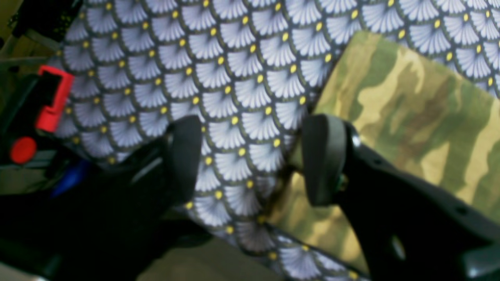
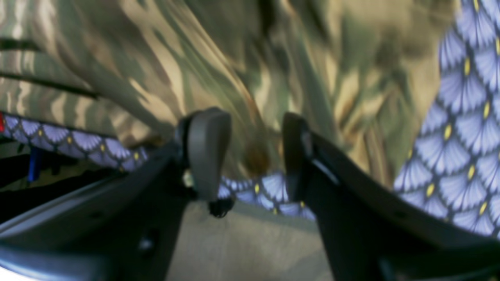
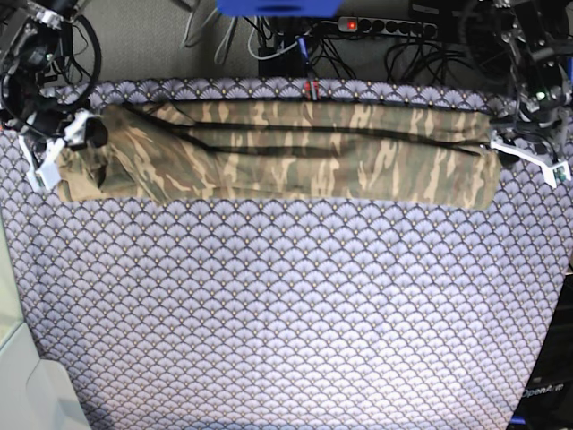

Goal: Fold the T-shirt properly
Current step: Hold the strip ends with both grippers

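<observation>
T-shirt (image 3: 295,152) lay folded into a long narrow band across the far part of the counter (image 3: 286,313), on the purple scale-patterned cloth (image 3: 269,296). Left pincer (image 1: 250,160) sat at the band's right end — fingers apart, holding nothing, one pad (image 1: 324,156) just beside the camouflage edge. Right pincer (image 2: 254,156) sat at the left end, likewise spread, with blurred camouflage fabric behind the gap. A power strip (image 3: 385,27) lay beyond the far edge.

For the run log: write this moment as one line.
shirt: long strip at cloth's far edge | left tool: open at one end | right tool: open at other end | nothing held
</observation>
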